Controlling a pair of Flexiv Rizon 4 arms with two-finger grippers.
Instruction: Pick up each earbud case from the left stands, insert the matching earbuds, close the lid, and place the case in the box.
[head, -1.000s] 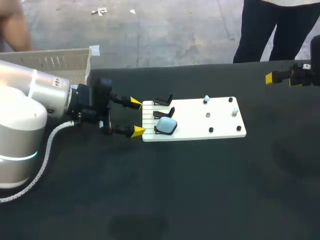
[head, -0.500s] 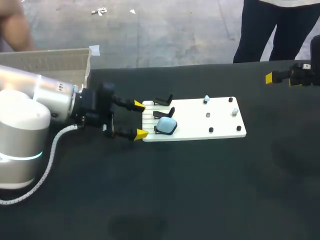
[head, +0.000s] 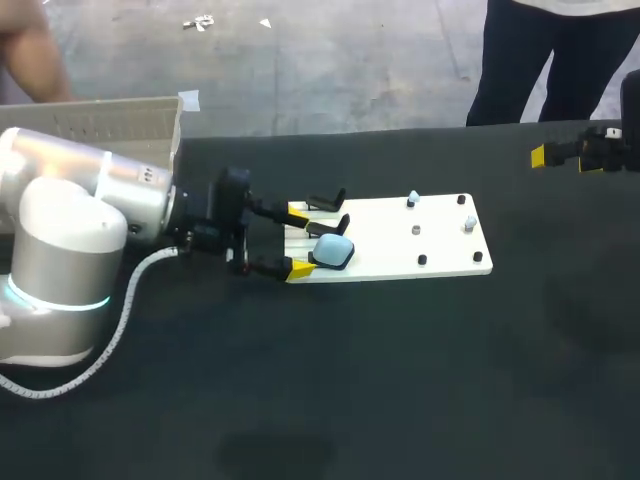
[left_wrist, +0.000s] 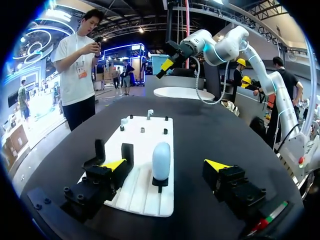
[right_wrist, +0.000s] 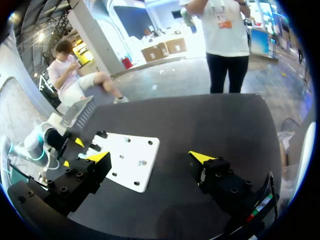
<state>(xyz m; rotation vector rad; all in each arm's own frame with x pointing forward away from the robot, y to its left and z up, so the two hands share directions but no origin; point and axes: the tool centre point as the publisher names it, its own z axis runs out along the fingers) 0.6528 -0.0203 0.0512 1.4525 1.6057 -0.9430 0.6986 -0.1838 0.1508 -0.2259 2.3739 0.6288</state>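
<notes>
The left gripper (head: 298, 241) is released. Its two yellow-tipped fingers are spread wide, and the earbud case (head: 334, 251) sits in the gap just ahead of the tips, with neither finger touching it. In the left wrist view one finger hangs over the near end of the white board (left_wrist: 152, 125), just beside an empty black stand (left_wrist: 127, 154). The other finger is over the black table (head: 400, 380), off the board's edge.

The case is a smooth, pale blue, rounded pebble shape with its lid closed. It is propped upright on its own small black stand at the ribbed left end of the board. A second empty stand (head: 327, 200) sits further along that same end. On the board's other half stand several small pieces (head: 413, 200), some pale and some dark, too small to make out.

Behind the left arm, at the table's far left, is a pale slatted box (head: 110, 122).

The right gripper (right_wrist: 150, 156) is also released, with nothing between its fingers. It hangs over bare table at the far right, well apart from the board.
</notes>
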